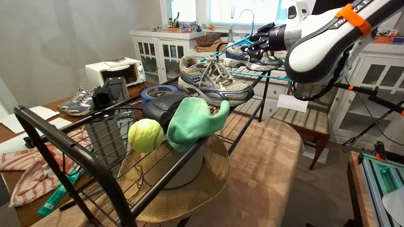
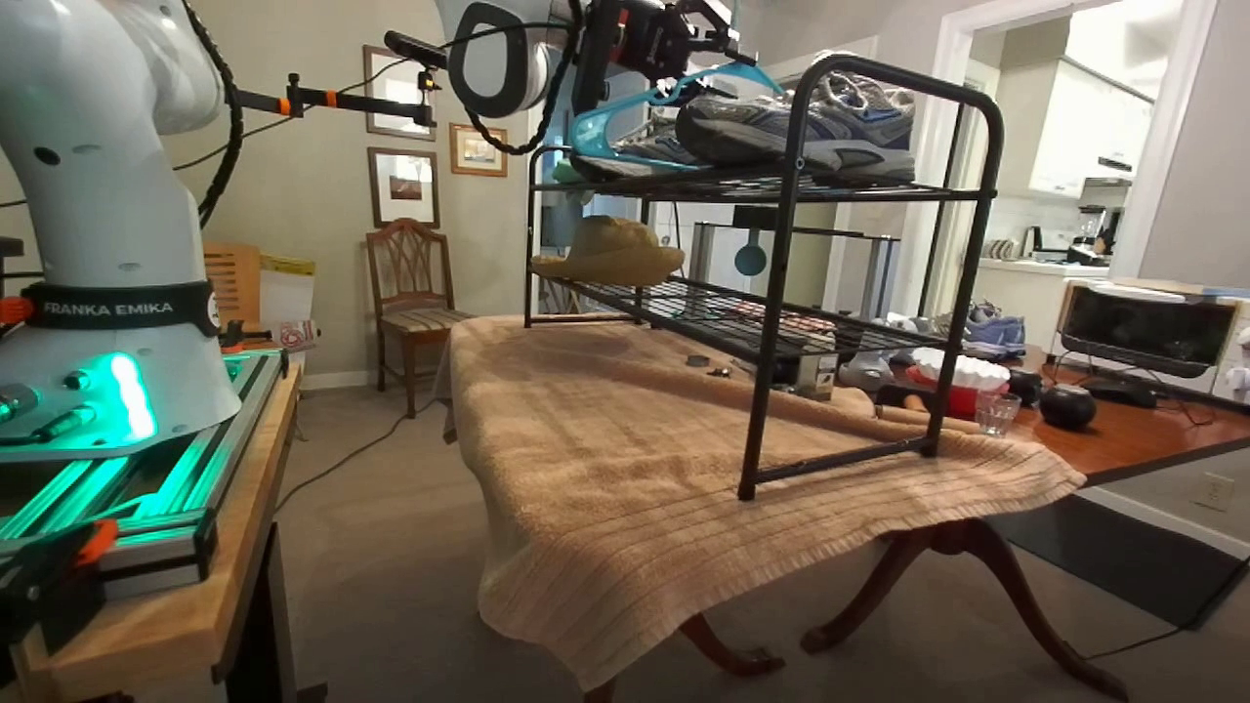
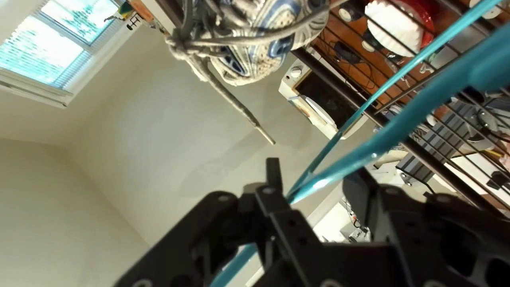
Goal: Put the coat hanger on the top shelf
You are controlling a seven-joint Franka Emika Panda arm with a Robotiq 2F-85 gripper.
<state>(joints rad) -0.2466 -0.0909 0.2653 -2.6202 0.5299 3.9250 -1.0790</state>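
The teal coat hanger stands tilted over the top shelf, hook up, among the shoes. In an exterior view its body shows at the shelf's near edge. My gripper is at the hanger's upper part, below the hook; the gripper also shows in an exterior view. In the wrist view the jaws are apart, with a gap between the fingers. The hanger crosses that gap and passes behind one finger. Whether a finger touches it I cannot tell.
Grey-blue running shoes sit on the top shelf beside the hanger, with laces close to it. A tennis ball, a mint-green item, a black object and blue tape share the shelf. A straw hat lies one tier below.
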